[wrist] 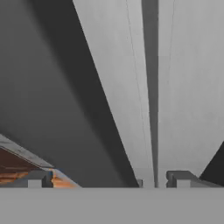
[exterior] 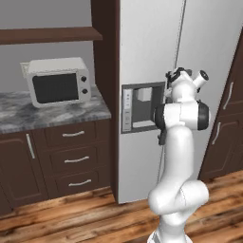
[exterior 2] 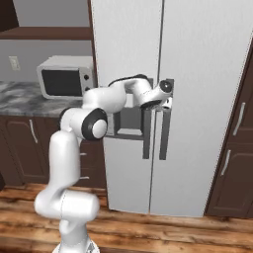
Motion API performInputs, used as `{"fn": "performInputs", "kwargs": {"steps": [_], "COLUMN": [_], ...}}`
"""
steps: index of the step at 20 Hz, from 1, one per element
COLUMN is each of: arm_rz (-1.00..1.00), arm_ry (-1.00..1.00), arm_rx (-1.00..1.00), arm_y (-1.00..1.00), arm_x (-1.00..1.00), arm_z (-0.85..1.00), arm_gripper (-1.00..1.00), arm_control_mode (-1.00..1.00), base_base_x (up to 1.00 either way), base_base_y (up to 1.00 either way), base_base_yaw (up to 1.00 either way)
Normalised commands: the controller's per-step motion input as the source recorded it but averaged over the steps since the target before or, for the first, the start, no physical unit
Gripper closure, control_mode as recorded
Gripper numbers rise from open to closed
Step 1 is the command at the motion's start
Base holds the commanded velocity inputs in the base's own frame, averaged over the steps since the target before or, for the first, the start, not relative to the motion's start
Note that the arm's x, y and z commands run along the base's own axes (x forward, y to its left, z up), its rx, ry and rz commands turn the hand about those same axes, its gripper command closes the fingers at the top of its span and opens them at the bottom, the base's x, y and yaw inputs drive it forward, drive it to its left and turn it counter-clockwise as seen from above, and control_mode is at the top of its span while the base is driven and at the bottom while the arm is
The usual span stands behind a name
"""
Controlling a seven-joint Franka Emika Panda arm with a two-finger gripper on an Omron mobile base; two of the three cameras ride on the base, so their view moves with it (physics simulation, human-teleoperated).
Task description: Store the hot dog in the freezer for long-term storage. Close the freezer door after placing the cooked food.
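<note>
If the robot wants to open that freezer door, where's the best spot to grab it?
Probably the long vertical handle near the freezer door's right edge, beside the seam between the two doors. It stands proud of the flat panel, so fingers can go either side of it. Approach head-on from the front. The gripper is at its upper end, jaws open.

I'm looking right along the gripper point(wrist: 109, 179) here, its two grey fingertips point(wrist: 39, 178) poking up far apart at the bottom, jaws spread wide with nothing between them. Straight ahead is the light-grey freezer door point(wrist: 118, 87), with a dark vertical seam point(wrist: 149, 87) running up beside the next grey panel point(wrist: 192, 87), and a broad dark handle bar point(wrist: 48, 87) slanting across the left. Down in the lower left corner I catch a sliver of orange-brown wood floor point(wrist: 13, 168).
</note>
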Motion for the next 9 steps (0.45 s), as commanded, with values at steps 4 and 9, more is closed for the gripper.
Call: {"fn": "performInputs", "kwargs": {"steps": [4, 9], "arm_rz": [0.21, 0.22], "arm_ry": [0.42, -0.03], "arm_rx": [0.03, 0.15], "arm_y": [-0.03, 0.00], "arm_x": [0.54, 0.29], "arm_z": [0.58, 0.14], "arm_gripper": [-1.00, -1.00], "arm_control_mode": [-1.00, -1.00], "base_base_x": [0.00, 0.00], "base_base_y": [0.00, 0.00], "base_base_yaw": [0.00, 0.00]}}
